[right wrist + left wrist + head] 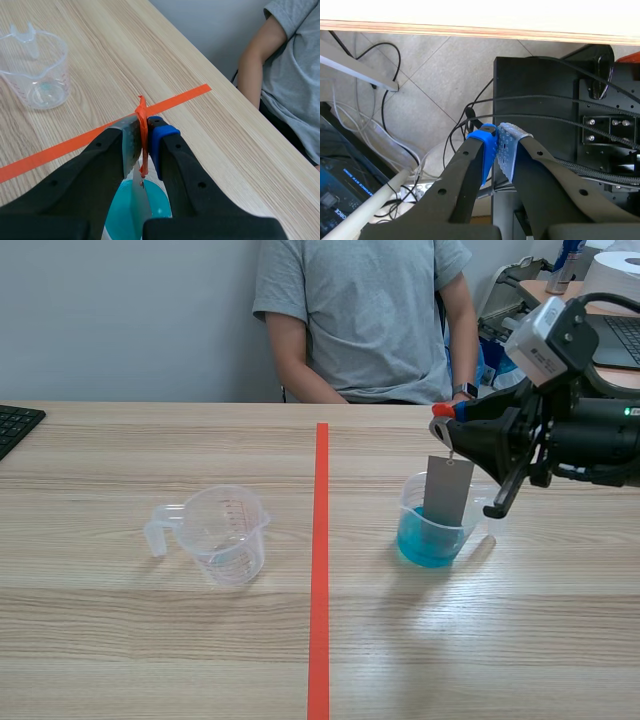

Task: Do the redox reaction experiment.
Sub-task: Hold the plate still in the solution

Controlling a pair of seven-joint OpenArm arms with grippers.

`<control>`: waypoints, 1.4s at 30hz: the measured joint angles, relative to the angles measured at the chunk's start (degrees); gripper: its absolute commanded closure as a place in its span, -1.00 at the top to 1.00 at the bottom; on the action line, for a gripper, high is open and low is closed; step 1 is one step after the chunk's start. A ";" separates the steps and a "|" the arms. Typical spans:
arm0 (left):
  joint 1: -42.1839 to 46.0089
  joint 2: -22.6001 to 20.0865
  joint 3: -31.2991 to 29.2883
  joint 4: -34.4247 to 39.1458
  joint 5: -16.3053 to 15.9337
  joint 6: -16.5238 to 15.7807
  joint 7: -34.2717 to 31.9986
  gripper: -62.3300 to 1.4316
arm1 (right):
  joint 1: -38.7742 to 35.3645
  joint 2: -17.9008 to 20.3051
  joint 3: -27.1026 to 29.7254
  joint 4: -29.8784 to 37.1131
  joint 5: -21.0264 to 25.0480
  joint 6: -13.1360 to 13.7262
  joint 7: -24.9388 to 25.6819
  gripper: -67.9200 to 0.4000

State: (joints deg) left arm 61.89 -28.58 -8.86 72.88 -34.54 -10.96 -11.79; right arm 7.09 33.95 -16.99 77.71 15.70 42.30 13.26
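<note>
A clear cup of blue liquid (432, 530) stands right of the tape line. A grey metal plate (447, 490) hangs upright with its lower end inside this cup. The plate hangs from an orange string (142, 131), and my right gripper (446, 426) is shut on that string just above the cup. In the right wrist view the right gripper (143, 128) pinches the string, with the plate (142, 199) and the blue liquid (127, 212) directly below. An empty clear measuring cup (222, 533) stands left of the line. My left gripper (497, 139) is shut on nothing, below the table edge over the floor.
A person in a grey shirt (360, 310) sits across the table, an arm near my right arm. A black keyboard (15, 425) lies at the far left edge. An orange-red tape line (320, 570) runs down the table's middle. Cables and a black stand (545, 100) lie under the left gripper.
</note>
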 measured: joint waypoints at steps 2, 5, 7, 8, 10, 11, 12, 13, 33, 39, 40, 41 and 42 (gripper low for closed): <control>0.00 0.00 0.00 0.00 0.00 0.00 0.00 -0.84 | 0.02 0.00 0.00 0.00 -0.79 -0.04 0.02 -0.95; 0.00 0.00 0.00 0.00 0.17 0.00 0.00 -0.84 | 0.02 0.00 0.00 0.00 -0.76 -0.02 0.02 -0.95; 0.00 0.00 0.00 0.00 2.40 -0.02 0.00 -0.84 | 0.02 0.00 0.00 0.00 -0.76 -0.02 0.02 -0.95; 0.00 0.00 0.00 0.00 3.06 -0.07 0.00 -0.84 | 0.02 0.00 0.00 0.00 -0.76 -0.02 0.02 -0.95; 0.00 0.00 0.00 0.00 3.04 -0.09 0.00 -0.84 | 0.02 0.00 0.00 0.00 -0.76 -0.02 0.02 -0.95; 0.00 0.00 0.00 0.00 3.04 -0.09 0.00 -0.84 | 0.02 0.00 0.00 0.00 -0.76 -0.02 0.02 -0.95; 0.00 0.00 0.00 0.00 3.04 -0.09 0.00 -0.84 | 0.02 0.00 0.00 0.00 -0.76 -0.02 0.02 -0.95; 0.00 0.00 0.00 0.00 3.04 -0.09 0.00 -0.84 | 0.02 0.00 0.00 0.00 -0.76 -0.02 0.02 -0.95; 0.00 0.00 0.00 0.00 2.99 -0.09 0.00 -0.84 | 0.02 0.00 0.00 0.00 -0.76 -0.02 0.02 -0.95; 0.00 0.00 0.00 0.00 2.99 -0.09 0.00 -0.84 | 0.02 0.00 0.00 0.00 -0.76 -0.02 0.02 -0.95; 0.00 0.00 0.00 0.00 2.99 -0.09 0.00 -0.84 | 0.02 0.00 0.00 0.00 -0.76 -0.02 0.02 -0.95; 0.00 0.00 0.00 0.00 2.99 -0.09 0.00 -0.84 | 0.02 0.00 0.02 0.00 -0.76 -0.02 0.02 -0.95; 0.00 0.00 0.00 0.00 2.99 -0.09 0.00 -0.84 | 0.02 0.02 0.04 0.00 -0.76 -0.02 0.02 -0.95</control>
State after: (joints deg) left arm 61.89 -28.58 -8.86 72.88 -31.55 -11.05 -11.79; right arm 7.11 33.98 -16.95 77.71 14.94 42.28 13.28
